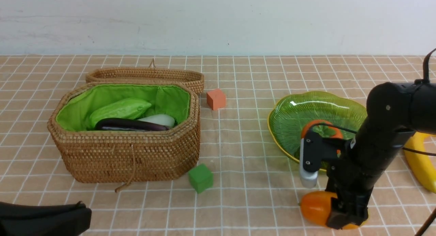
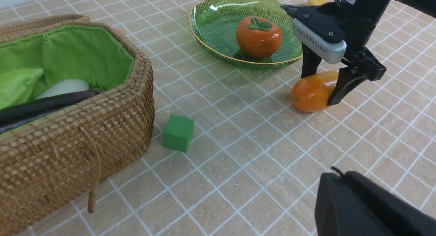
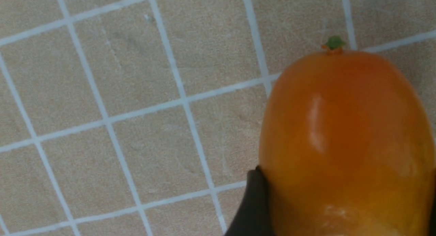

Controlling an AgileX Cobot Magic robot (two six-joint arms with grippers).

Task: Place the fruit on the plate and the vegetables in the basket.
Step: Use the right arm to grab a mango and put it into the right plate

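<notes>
Presently, mango stage: right gripper (image 2: 317, 90) stands spread astride the mango (image 1: 315, 203), which lies on the table (image 1: 245, 181) just short of the plate (image 1: 316, 106) (persimmon (image 2: 259, 36) already on it). Next move calls for closing and lifting clear of the rim. Left gripper (image 1: 81, 214) is closed. No legible writing.

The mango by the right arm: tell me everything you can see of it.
The mango is a glossy orange oval, plastic-looking, with a tiny green stem nub at one tip and a yellower tint toward the other end. It lies on its side on the checked tablecloth, just outside the green plate. The right gripper straddles its yellower end, one finger on each side; whether they press it cannot be told.
</notes>
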